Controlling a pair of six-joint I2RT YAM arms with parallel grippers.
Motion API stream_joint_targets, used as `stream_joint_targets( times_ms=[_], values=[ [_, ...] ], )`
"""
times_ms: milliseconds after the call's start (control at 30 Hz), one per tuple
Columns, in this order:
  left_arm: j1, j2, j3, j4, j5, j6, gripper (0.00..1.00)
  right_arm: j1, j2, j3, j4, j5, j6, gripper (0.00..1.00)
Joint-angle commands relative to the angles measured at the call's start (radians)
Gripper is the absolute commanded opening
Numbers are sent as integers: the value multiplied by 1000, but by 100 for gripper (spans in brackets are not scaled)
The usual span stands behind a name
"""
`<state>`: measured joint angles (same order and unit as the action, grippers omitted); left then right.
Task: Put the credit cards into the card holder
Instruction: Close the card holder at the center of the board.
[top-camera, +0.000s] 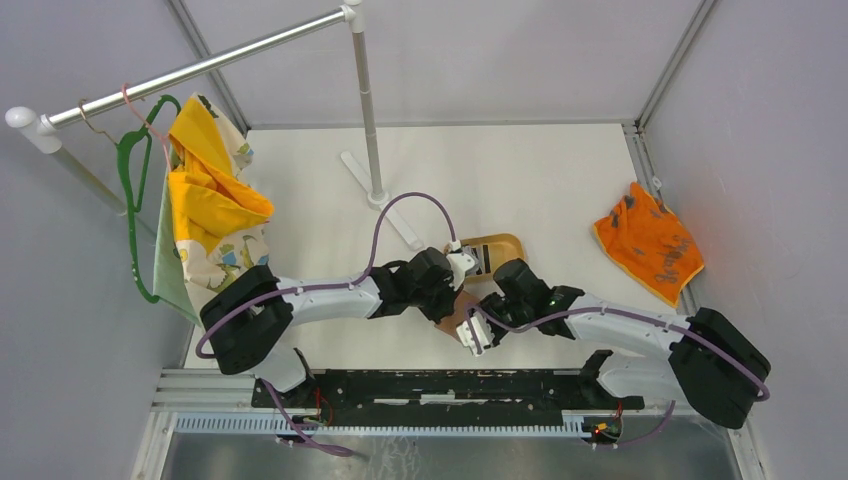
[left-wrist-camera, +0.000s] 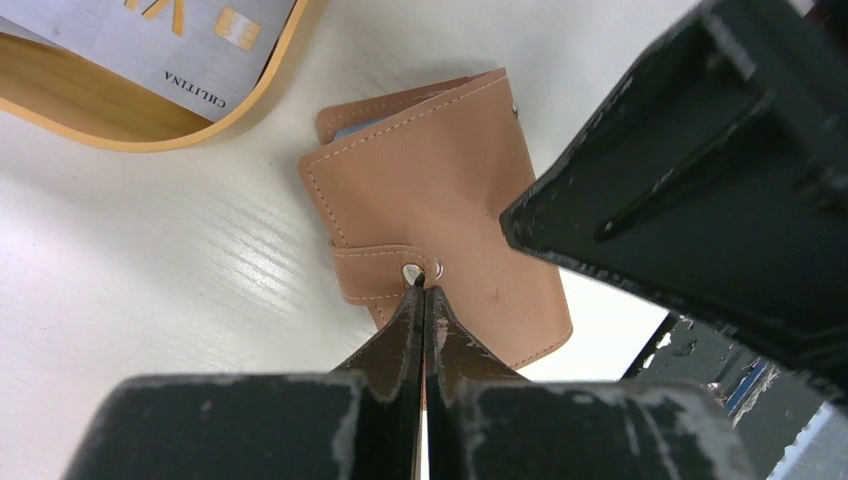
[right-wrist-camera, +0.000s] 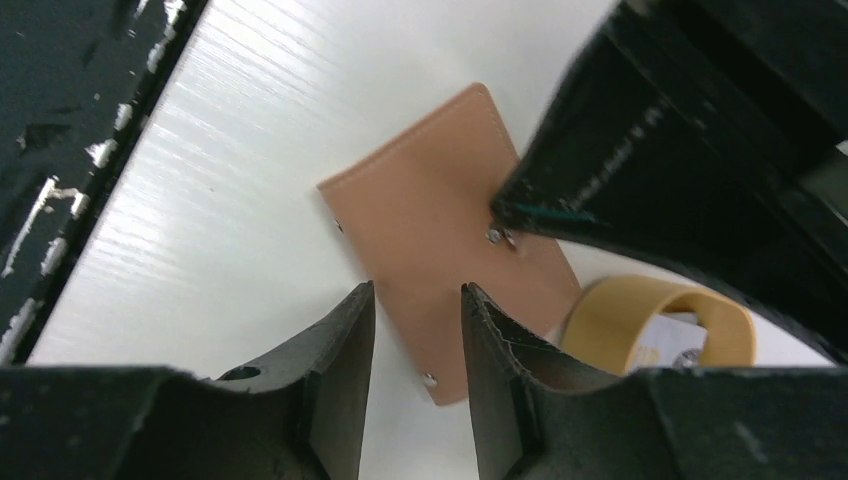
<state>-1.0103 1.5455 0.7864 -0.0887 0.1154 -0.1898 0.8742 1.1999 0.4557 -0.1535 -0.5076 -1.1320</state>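
Observation:
The card holder (left-wrist-camera: 440, 200) lies folded on the white table, a reddish-brown leather wallet with its snap tab facing my left gripper (left-wrist-camera: 421, 290). That gripper is shut with nothing between its fingers, and its tips rest at the metal snap (left-wrist-camera: 412, 273). A blue card edge (left-wrist-camera: 355, 128) peeks out of the wallet's far corner. A grey credit card (left-wrist-camera: 170, 40) lies in the tan tray (left-wrist-camera: 150, 130). My right gripper (right-wrist-camera: 417, 295) hangs open just above the card holder's (right-wrist-camera: 440, 230) near end, holding nothing. From above, both grippers meet over the card holder (top-camera: 450, 315).
The tan tray (top-camera: 497, 250) sits just behind the wallet. An orange cloth (top-camera: 648, 243) lies at the right. A clothes-rack pole (top-camera: 365, 100) stands at the back, and yellow fabric (top-camera: 210, 190) hangs at the left. A black rail (top-camera: 440, 385) runs along the near edge.

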Motion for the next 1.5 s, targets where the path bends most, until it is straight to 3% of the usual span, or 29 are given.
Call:
stream_joint_targets(
  times_ms=[0,533,1467],
  values=[
    [-4,-29,-19,-24,-15,38,2,-50,-53,36,-36,-92,-33,43],
    [-5,-36,-26,1,48,28,2,46,71,32,78,83,43,40],
    [-7,-35,-6,30,113,10,2,57,89,38,109,106,91,35]
  ],
)
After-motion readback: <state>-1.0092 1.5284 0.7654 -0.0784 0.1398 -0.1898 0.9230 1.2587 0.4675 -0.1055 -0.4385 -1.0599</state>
